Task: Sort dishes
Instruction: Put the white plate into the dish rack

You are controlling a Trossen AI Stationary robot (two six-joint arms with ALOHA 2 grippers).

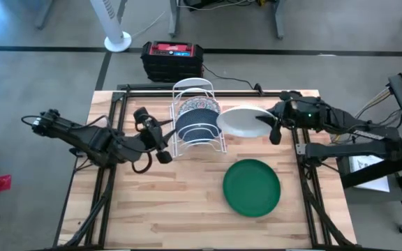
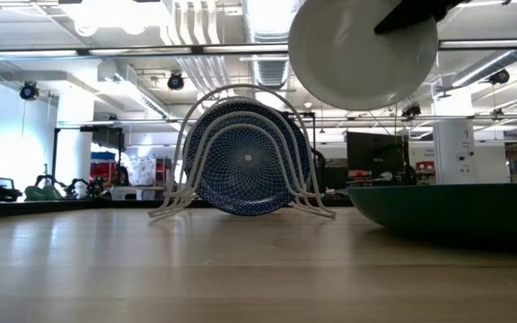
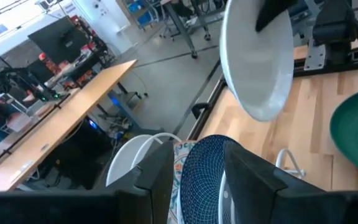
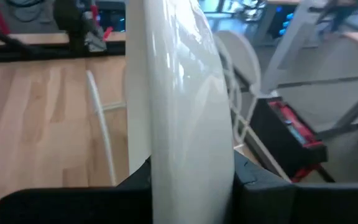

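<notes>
- Green plate lies flat on the table, nearest the front
- Blue plate stands upright in the rack, patterned plate behind it
- Left gripper beside the rack, jaws apart, holding nothing
- Right gripper clamps the white plate by its rim, raised beside the rack

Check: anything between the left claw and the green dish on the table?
In the high view, the front part of the white wire rack lies between the left claw and the green dish.

Left arm extends inward from the left side, its claw with fingers parted, holding nothing. Right arm reaches inward, raised; its claw is clamped
</notes>
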